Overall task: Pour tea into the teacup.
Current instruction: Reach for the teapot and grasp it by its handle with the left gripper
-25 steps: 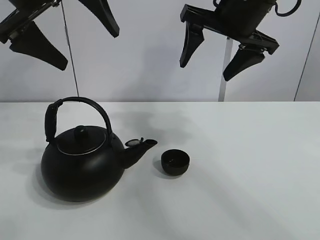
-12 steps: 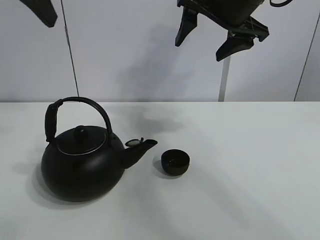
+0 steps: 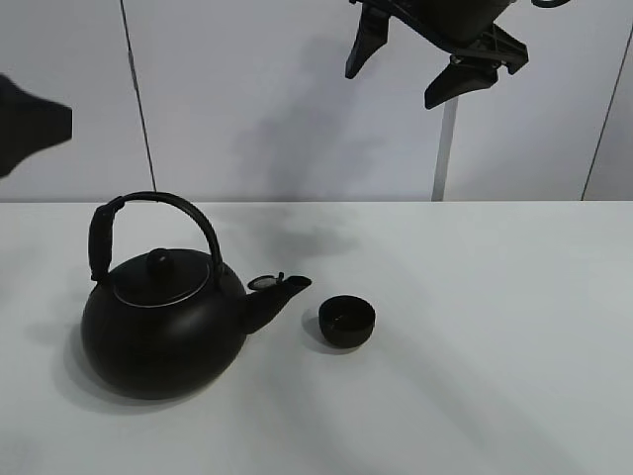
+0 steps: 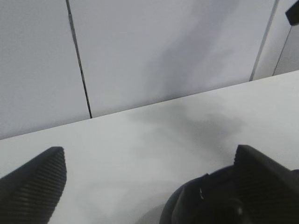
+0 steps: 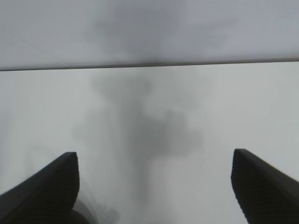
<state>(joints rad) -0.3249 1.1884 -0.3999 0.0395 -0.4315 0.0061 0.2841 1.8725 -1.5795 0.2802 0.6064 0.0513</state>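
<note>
**A:** What was seen nearest on the table?

**B:** The black kettle was placed upright on the left part, with its spout turned toward the teacup. The teacup was set upright just beside the spout tip, not touched by it, near the middle of the table.

**A:** And how was the pincer found?

**B:** The right gripper was held high above the table, well apart from the teacup. Its jaws were spread wide, and nothing was held or touched by them. The left gripper was opened wide too, and nothing was gripped. A dark rounded shape was seen low between its fingers, but it could not be identified.

**A:** What was seen farthest?

**B:** A white panelled wall was seen behind the table.
</note>
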